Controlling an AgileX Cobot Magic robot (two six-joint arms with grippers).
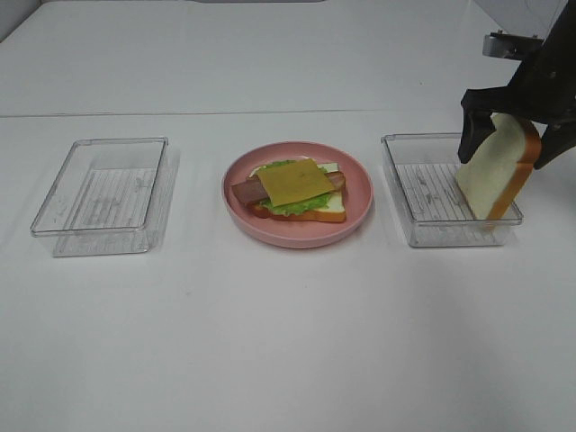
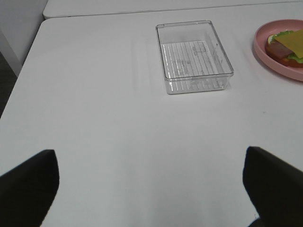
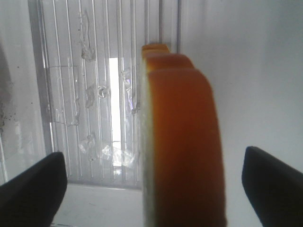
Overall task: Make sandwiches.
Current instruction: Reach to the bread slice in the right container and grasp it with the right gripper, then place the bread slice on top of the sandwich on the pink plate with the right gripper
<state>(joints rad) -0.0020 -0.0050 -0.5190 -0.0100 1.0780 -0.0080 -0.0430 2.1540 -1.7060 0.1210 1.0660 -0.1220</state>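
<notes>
The sandwich (image 1: 297, 191) on the pink plate (image 1: 358, 205) is built up to the cheese: a bottom bread slice, lettuce, bacon and a yellow cheese slice on top, with no lid yet. What looks left is the top slice. That bread slice (image 1: 497, 167) stands on edge in the right tray (image 1: 403, 189), leaning at its far right wall, and the right gripper (image 1: 506, 126) straddles its upper crust with fingers spread wide, not yet pinching it (the wrist view shows clear gaps on both sides). The left gripper (image 2: 151, 189) hovers over bare table, fingers wide apart and holding nothing, near the empty left tray (image 1: 99, 196). No brand, label or writing is readable anywhere
</notes>
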